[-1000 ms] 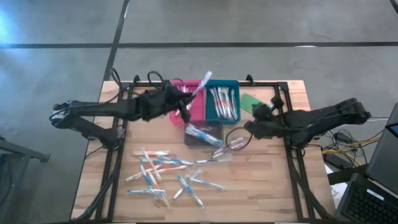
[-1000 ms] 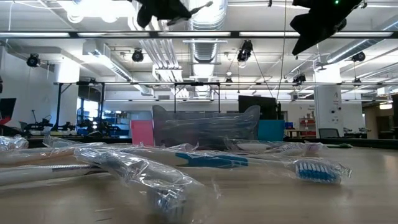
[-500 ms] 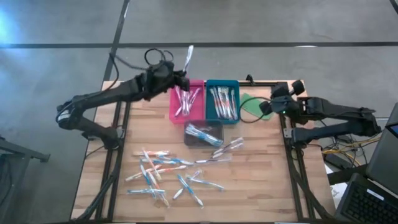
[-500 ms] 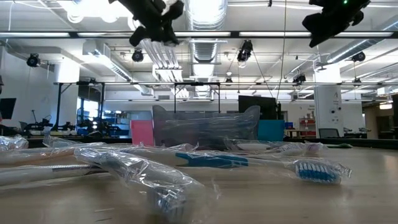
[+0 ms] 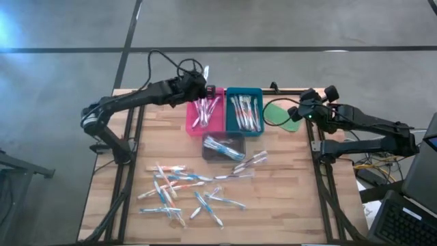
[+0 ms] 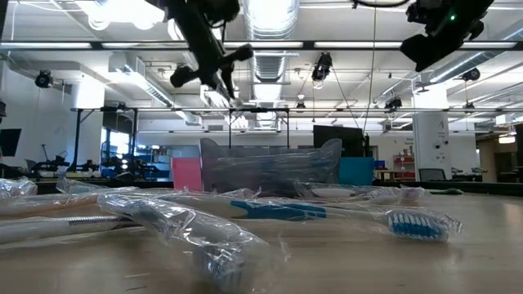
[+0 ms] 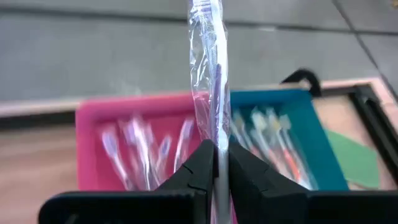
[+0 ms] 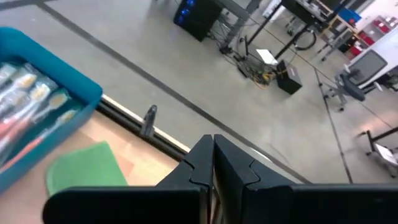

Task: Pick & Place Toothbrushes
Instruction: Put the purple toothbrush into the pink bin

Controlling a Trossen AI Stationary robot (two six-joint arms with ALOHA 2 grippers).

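Observation:
My left gripper (image 5: 202, 86) hangs over the far left corner of the pink tray (image 5: 217, 124) and is shut on a toothbrush in a clear wrapper (image 7: 209, 68). The pink tray and the teal tray (image 5: 244, 131) beside it each hold several toothbrushes. More lie in a clear tray (image 5: 223, 147), and several lie loose on the wood (image 5: 183, 190) nearer the front. My right gripper (image 5: 295, 114) is shut on nothing, high over the flat green piece (image 5: 276, 111) at the table's right side. My left gripper pinches the wrapped toothbrush (image 7: 217, 142) between its two fingers (image 7: 200, 167), near one of the toothbrush's ends. The long rest of it sticks out past the fingertips, in line with the fingers. It is lifted clear above the pink tray's far edge (image 7: 134, 102).
Black frame bars (image 5: 134, 137) run along the table's left, right and far edges. In the low view wrapped toothbrushes (image 6: 327, 214) lie close in front, and the arms (image 6: 204, 41) hang high above them. Bare wood lies at the front right (image 5: 287, 205).
My left gripper has carried the toothbrush from over the pink tray's near part toward the table's far edge and has rolled; the toothbrush now points past that edge. My right gripper, still shut, has drawn back from beside the clear tray toward the right far corner and risen.

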